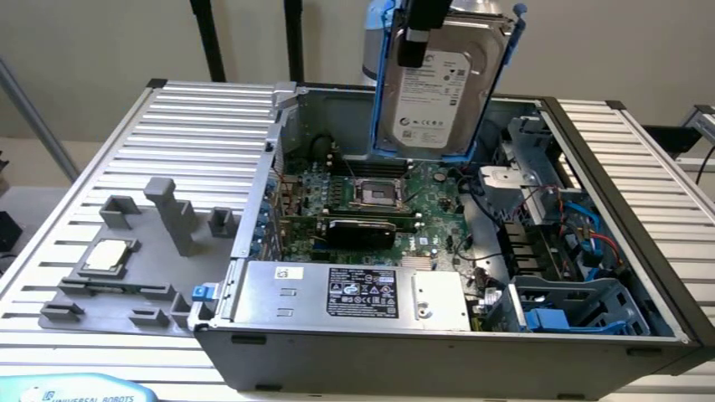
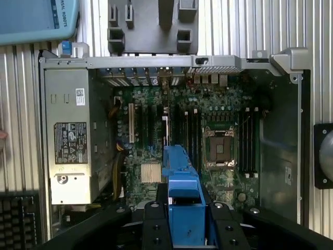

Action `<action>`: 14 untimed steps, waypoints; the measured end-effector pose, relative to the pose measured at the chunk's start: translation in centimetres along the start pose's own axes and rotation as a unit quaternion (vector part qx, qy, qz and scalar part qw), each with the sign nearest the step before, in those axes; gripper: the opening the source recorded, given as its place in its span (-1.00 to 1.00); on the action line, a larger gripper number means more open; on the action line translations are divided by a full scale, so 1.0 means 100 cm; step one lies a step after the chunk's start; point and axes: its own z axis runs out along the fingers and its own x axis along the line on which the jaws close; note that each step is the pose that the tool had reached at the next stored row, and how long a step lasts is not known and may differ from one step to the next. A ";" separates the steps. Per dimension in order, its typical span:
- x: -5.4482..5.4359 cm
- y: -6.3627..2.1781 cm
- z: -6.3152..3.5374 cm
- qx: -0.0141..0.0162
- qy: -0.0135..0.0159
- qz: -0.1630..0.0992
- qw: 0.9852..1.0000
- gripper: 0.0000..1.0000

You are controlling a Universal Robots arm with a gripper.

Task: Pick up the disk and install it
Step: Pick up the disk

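Note:
The disk, a silver-grey hard drive with a white label in a bright blue carrier frame, hangs upright on its edge above the back of the open computer case. My gripper is shut on the disk's top edge, with its black fingers coming down over the label side. In the wrist view the blue carrier of the disk sits clamped between the two black fingers of my gripper, high over the motherboard.
Inside the case lie the power supply box, the CPU socket and a blue drive bay at the exterior view's right. A grey fixture holding a CPU chip stands on the slatted table. A blue pendant lies nearby.

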 end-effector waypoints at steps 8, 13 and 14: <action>0.018 -0.0270 -0.0011 0.000 -0.001 0.000 1.000 -0.35; 0.031 -0.0403 -0.0018 0.000 -0.001 0.000 1.000 -0.35; 0.034 -0.0429 -0.0019 0.000 -0.001 0.000 1.000 -0.35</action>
